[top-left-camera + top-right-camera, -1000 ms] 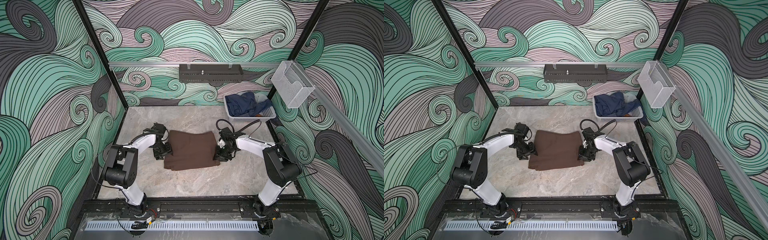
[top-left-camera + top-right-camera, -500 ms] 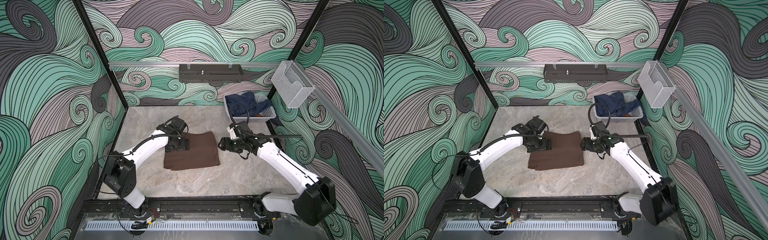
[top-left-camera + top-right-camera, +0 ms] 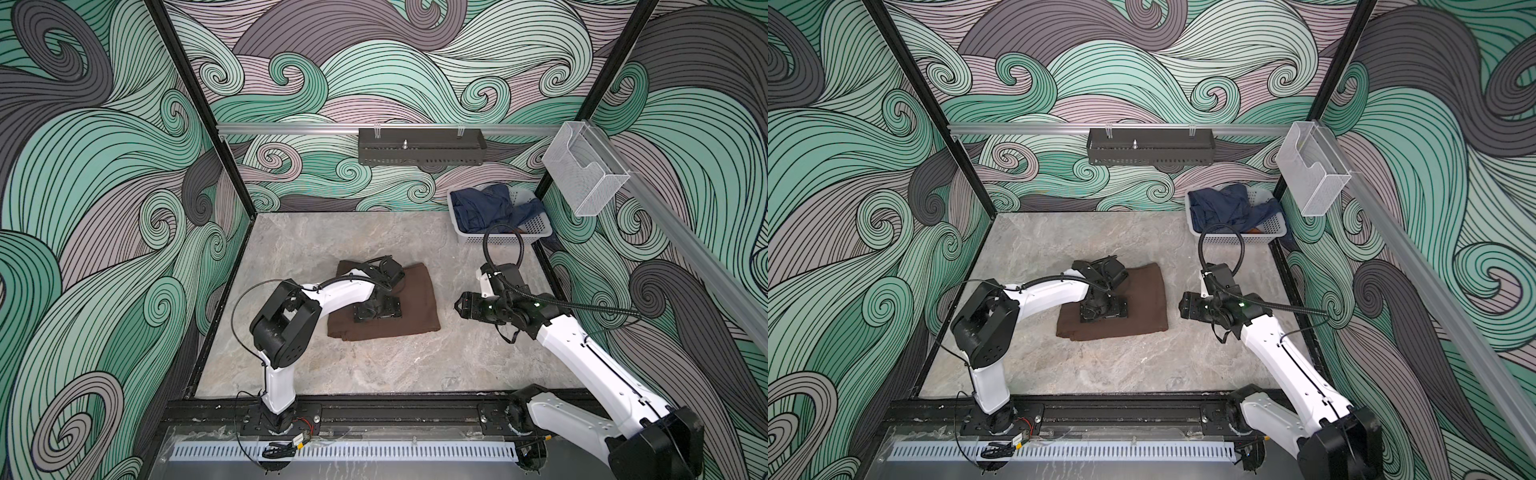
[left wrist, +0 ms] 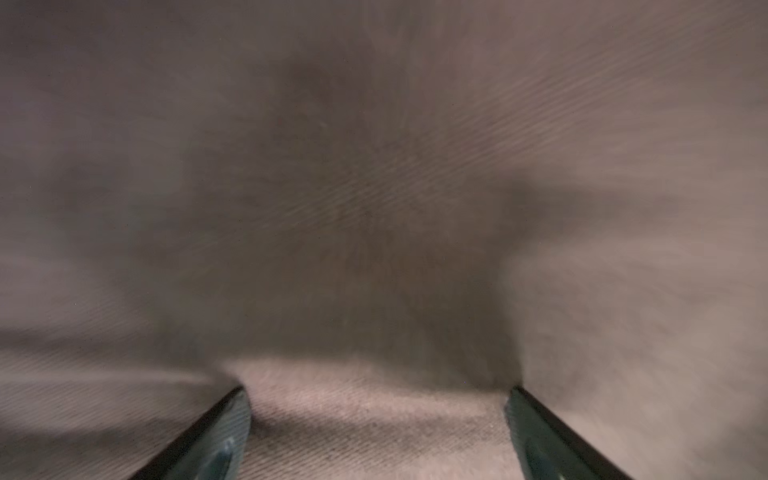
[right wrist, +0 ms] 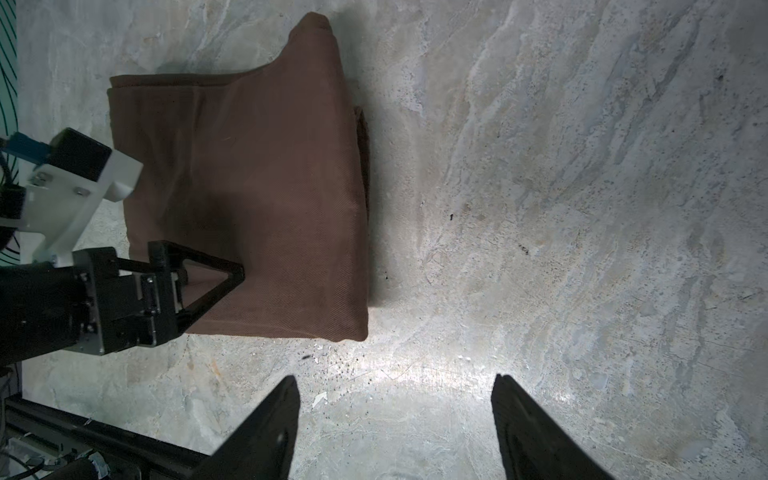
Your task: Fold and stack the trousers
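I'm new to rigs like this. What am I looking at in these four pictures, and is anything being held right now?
This is a robot with two white arms, the left arm and the right arm, mounted at the front edge of a stone-look table. Each arm ends in a two-fingered tool. Two pictures come from a camera pair overhead and show almost the same whole scene. The other two come from a small camera on each wrist, looking out past the fingers.

A folded pair of brown trousers lies mid-table. The left tool is down on them with its jaws apart, so its wrist view shows only brown cloth. The right tool hangs beside the trousers over bare table, jaws apart. Neither holds anything. A basket of blue garments sits in the far right corner.
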Controlling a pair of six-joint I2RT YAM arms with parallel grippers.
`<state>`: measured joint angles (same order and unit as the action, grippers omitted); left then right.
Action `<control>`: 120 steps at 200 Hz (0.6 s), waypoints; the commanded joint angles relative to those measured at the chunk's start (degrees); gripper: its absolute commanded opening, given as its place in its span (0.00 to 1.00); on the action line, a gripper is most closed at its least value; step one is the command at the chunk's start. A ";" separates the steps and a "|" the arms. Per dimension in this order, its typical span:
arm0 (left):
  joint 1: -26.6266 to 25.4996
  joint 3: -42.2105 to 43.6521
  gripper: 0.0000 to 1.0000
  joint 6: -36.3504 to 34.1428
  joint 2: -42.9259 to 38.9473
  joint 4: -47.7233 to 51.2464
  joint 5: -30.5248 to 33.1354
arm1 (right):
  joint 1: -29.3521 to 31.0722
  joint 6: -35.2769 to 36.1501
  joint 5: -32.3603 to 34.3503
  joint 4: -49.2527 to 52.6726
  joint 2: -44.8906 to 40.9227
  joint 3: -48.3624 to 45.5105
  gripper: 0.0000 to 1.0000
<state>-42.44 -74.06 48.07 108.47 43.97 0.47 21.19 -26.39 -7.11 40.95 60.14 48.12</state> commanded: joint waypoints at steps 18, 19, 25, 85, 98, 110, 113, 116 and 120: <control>0.52 -2.11 0.99 1.27 5.80 3.42 6.29 | -0.77 0.34 -1.81 -1.49 0.43 -0.66 0.74; 0.60 -2.17 0.99 1.16 5.97 3.63 6.42 | -0.78 0.40 -1.79 -1.49 0.42 -0.66 0.74; 1.19 -2.22 0.99 0.69 6.57 4.27 7.11 | -0.83 0.40 -1.88 -1.61 0.55 -0.57 0.74; 14.80 -4.84 0.99 -9.65 8.90 8.33 7.45 | -1.50 0.16 -2.59 -2.12 1.13 0.00 0.74; 17.98 -7.03 0.99 -12.45 9.98 8.78 6.58 | -1.52 0.07 -2.97 -2.20 1.57 0.52 0.74; 20.53 -10.03 0.98 -15.44 11.95 10.13 6.38 | -1.76 -0.04 -3.55 -2.19 2.18 1.07 0.74; 21.04 -10.96 0.98 -16.18 12.39 10.83 6.44 | -1.84 -0.05 -3.74 -2.24 2.30 1.20 0.74; 21.72 -11.83 0.99 -16.96 12.91 11.37 6.47 | -1.80 -0.08 -3.80 -2.24 2.41 1.38 0.74; 22.49 -13.01 0.99 -17.96 13.66 12.05 6.56 | -1.85 -0.14 -4.02 -2.21 2.58 1.55 0.74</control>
<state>-24.27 -83.61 37.36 116.14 49.52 2.24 19.79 -26.37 -9.52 39.44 61.71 47.83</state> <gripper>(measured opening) 0.986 0.738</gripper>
